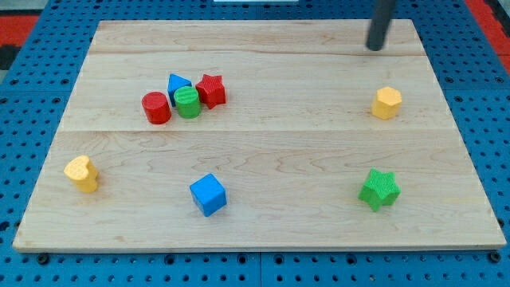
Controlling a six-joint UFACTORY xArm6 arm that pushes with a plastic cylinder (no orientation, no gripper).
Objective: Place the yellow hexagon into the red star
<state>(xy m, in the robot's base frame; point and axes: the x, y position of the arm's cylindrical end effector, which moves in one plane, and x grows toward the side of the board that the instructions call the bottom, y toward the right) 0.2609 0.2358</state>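
The yellow hexagon (386, 103) sits alone at the view's right, in the upper half of the wooden board (263, 151). The red star (211, 90) is left of centre near the view's top, touching a green cylinder (188, 102). My tip (374, 46) is the lower end of the dark rod at the view's top right. It stands above the yellow hexagon in the view, slightly to its left, with a clear gap between them. It is far to the right of the red star.
A blue triangle (177, 82) and a red cylinder (156, 108) cluster with the green cylinder and red star. A yellow heart (82, 173) lies at the left edge, a blue cube (209, 194) at bottom centre, a green star (378, 189) at bottom right.
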